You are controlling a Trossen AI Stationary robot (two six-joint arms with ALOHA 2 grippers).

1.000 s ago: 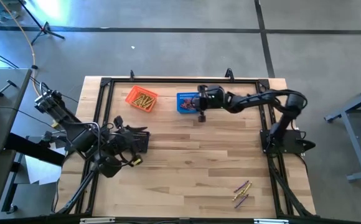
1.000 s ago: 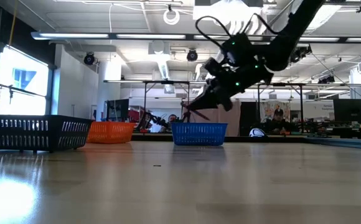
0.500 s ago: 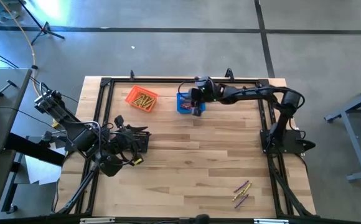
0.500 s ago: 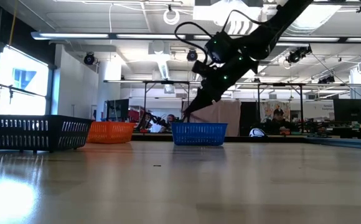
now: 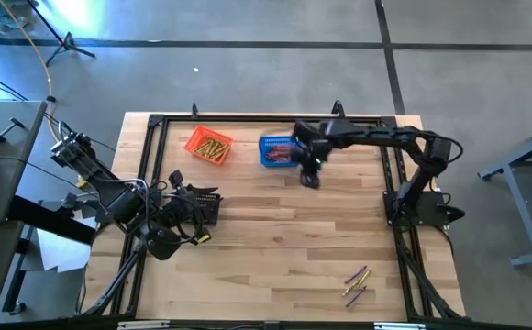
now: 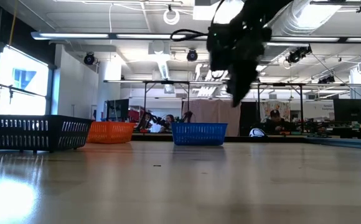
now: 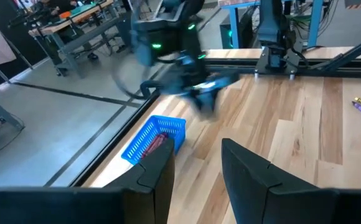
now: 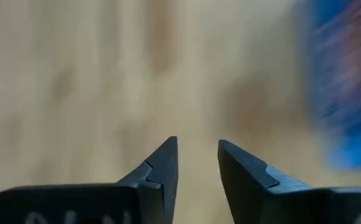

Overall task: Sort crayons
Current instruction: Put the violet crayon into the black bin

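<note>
Right now the right gripper (image 8: 196,155) has its jaws apart with nothing between them; its wrist view shows only bare wood under the tips and a blur of the blue basket (image 8: 345,93) off to one side. High view puts that gripper (image 5: 309,174) over the table (image 5: 284,247) just beside the blue basket (image 5: 277,151), on the side toward the right arm's base. Low view shows what the overhead can't: the gripper (image 6: 238,93) hangs well above the tabletop, clear of the basket rim.

Left gripper (image 7: 196,162) is parked at the table's left edge beside the black basket (image 5: 206,206), jaws apart, empty. Its wrist view looks across at the blue basket (image 7: 155,138) and shows reddish crayons (image 7: 150,144) inside, which the low view hides behind the mesh.

Orange basket (image 5: 208,146) sits left of the blue one, near the far edge, with yellow crayons (image 5: 211,147) in it; only the high view shows that.

Loose crayons (image 5: 357,283), yellow and purple, lie near the right front corner, well apart from both grippers.
</note>
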